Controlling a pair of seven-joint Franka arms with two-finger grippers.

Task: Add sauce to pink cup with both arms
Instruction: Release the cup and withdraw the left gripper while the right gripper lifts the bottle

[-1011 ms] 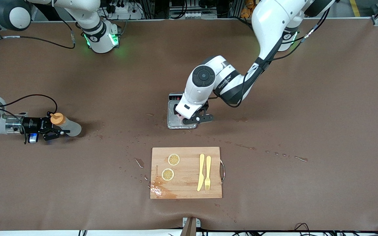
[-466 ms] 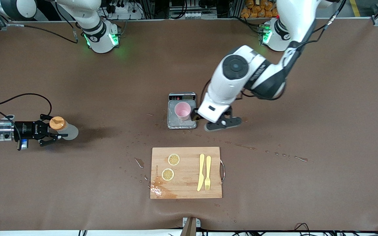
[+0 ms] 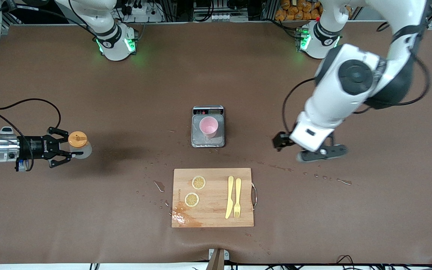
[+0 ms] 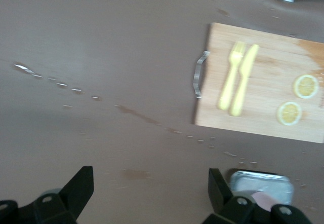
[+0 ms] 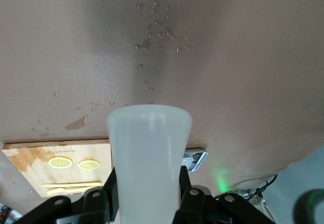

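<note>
The pink cup (image 3: 209, 126) stands upright on the grey scale (image 3: 208, 140) at the table's middle. My right gripper (image 3: 69, 148) is over the right arm's end of the table. It is shut on the sauce bottle (image 3: 83, 150), a whitish bottle whose orange cap (image 3: 77, 139) points up. In the right wrist view the bottle's body (image 5: 149, 148) fills the space between the fingers of the right gripper (image 5: 147, 186). My left gripper (image 3: 323, 152) hangs open and empty over bare table between the scale and the left arm's end. In its wrist view the left gripper (image 4: 150, 193) holds nothing.
A wooden cutting board (image 3: 212, 213) lies nearer to the front camera than the scale. On it are two lemon slices (image 3: 198, 182), a yellow knife (image 3: 230, 197) and a yellow fork (image 3: 237, 197). Water drops (image 3: 156, 185) are scattered around the board.
The left arm has swung away from the scale toward its own end of the table, uncovering the pink cup. The right gripper has tipped the bottle more upright.
</note>
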